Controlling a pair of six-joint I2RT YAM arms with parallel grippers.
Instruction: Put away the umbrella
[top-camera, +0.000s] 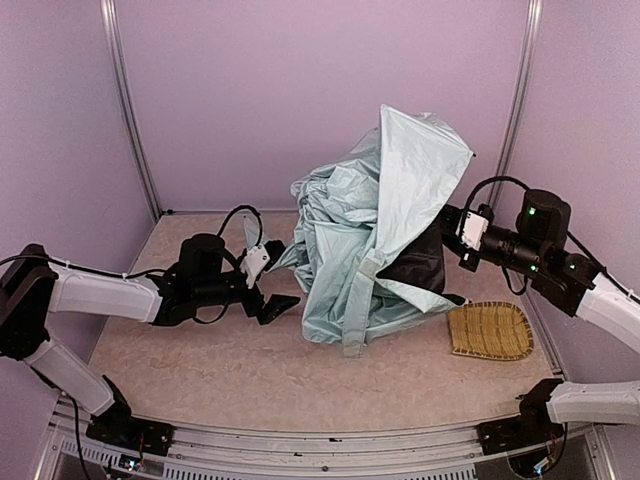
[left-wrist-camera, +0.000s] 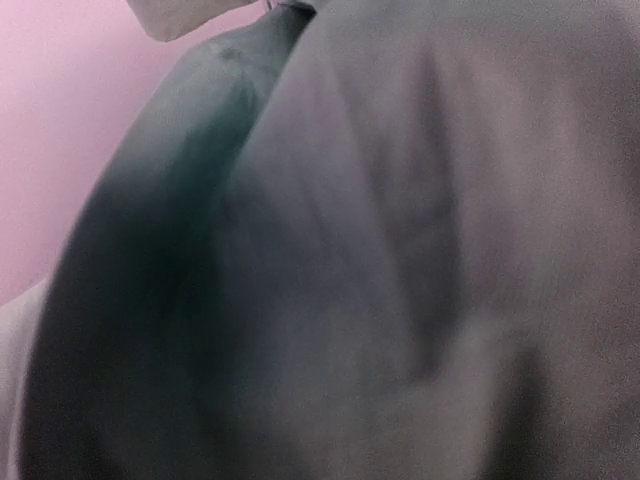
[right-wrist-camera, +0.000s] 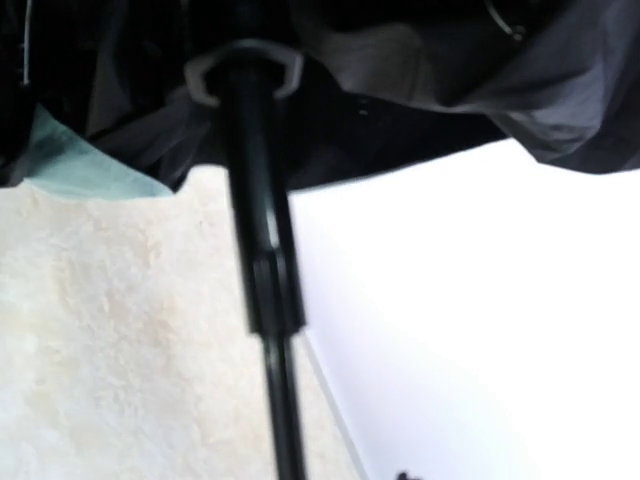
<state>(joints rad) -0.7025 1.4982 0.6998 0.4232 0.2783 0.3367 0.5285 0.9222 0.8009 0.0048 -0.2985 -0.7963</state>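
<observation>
top external: umbrella (top-camera: 370, 240), half-collapsed mint heap, stands mid-bench (top-camera: 250, 370), leaning toward the right gripper (top-camera: 447, 222), whose tip is buried in folds. left gripper (top-camera: 272, 290) gapes empty just beside the cloth.
left wrist: fabric (left-wrist-camera: 400, 250) fills the view (nothing else legible).
right wrist: black shaft (right-wrist-camera: 262, 250) runs straight toward the camera, apparently clamped.
risk: the thin shaft slips in the grip, or loose fabric snags a gripper and drags onto the straw mat (top-camera: 490, 330).

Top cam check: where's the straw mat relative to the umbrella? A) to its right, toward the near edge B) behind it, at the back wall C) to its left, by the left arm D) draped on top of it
A: the mat lies flat to the right of the umbrella, on the near side.
</observation>
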